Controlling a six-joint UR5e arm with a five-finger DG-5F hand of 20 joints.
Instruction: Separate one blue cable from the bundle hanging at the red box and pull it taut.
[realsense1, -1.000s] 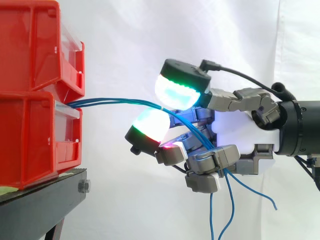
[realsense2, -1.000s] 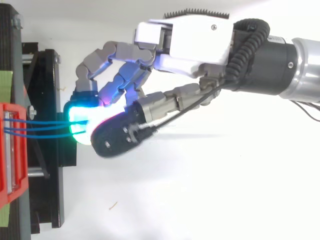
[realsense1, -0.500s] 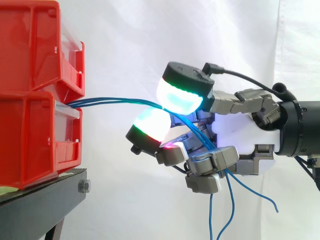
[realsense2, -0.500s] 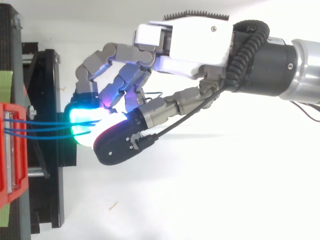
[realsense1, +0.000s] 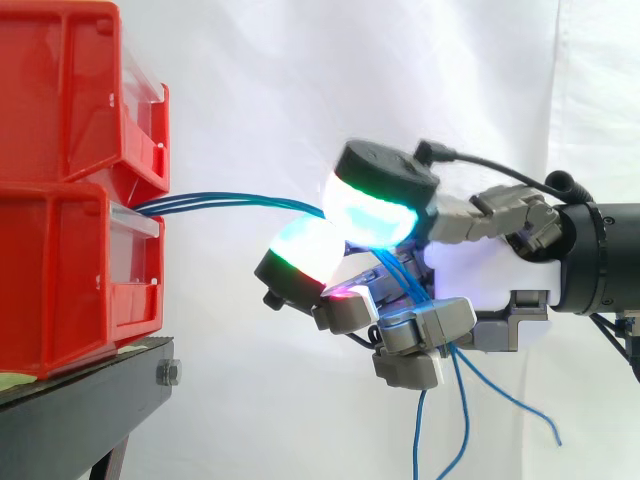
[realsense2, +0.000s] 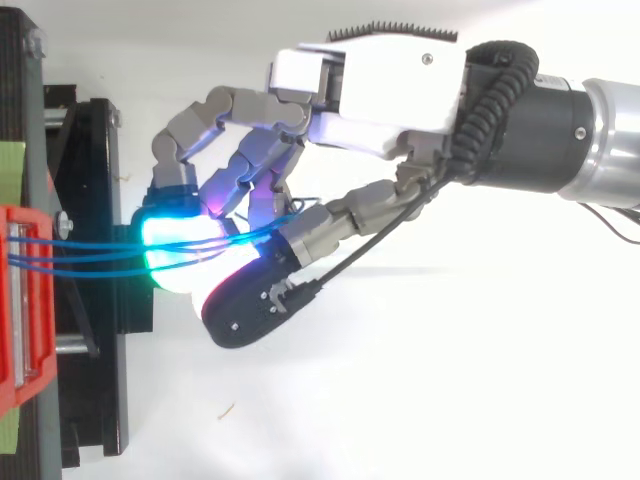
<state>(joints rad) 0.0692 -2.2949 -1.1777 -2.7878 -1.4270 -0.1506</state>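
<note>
Thin, glossy blue cables leave the gap between two stacked red plastic bins at the left. They run almost level to the hand, whose curled fingers close round them between rounded pads glowing white and cyan. Loose ends dangle below the hand. The bins sit on a black metal stand before a softly creased white curtain.

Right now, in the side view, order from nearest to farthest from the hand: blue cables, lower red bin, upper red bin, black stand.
1. blue cables, gripped in the hand.
2. lower red bin, left; black stand, lower left: too close to call.
3. upper red bin, upper left.
</note>
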